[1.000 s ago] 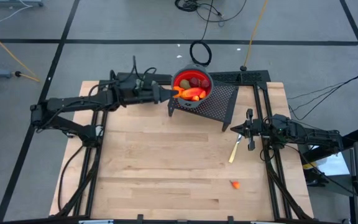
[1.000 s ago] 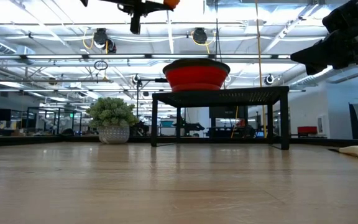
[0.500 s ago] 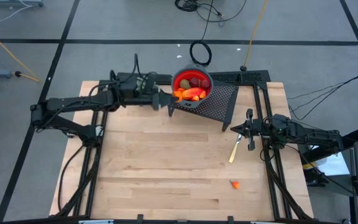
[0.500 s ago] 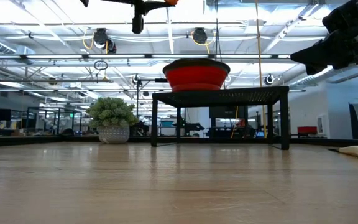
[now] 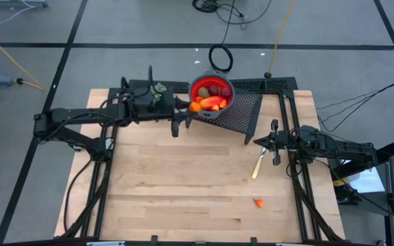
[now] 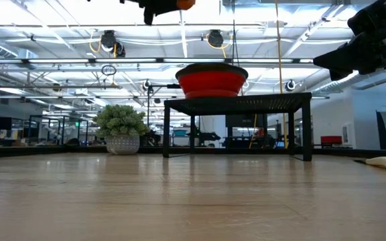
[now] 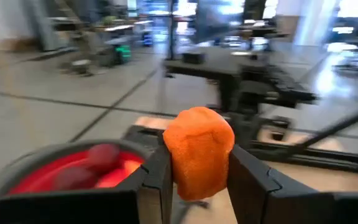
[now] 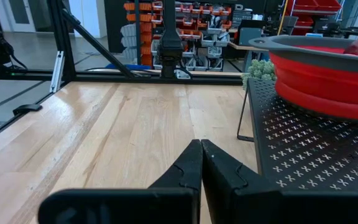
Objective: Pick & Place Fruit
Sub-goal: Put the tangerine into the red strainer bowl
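My left gripper is shut on an orange toy fruit piece and hangs at the left rim of the red bowl; the high view shows the piece at that rim. The bowl stands on a black perforated rack and holds olive-brown ovals, dark-red bits and a longer red-orange piece. A small orange-red bit lies on the wooden table. My right gripper is shut and touches nothing; it waits right of the rack. My left gripper pinches the orange piece between its two fingers, one finger on each flank. The fingers come level from the table's left. The piece's rounded end sticks out past the fingertips. It is lifted clear, beside and above the bowl's rim.
A green plant ball in a pot stands under the left arm, near the table's far edge; the low view shows it left of the rack. A pale yellow piece lies on the table below the right gripper. The near half of the table is bare wood but for the small orange-red bit.
My left gripper has turned about its own axis at the bowl's left rim: a dark part of it that hung downward now points toward the table's near edge. It has kept hold of the orange piece. The right arm has not moved.
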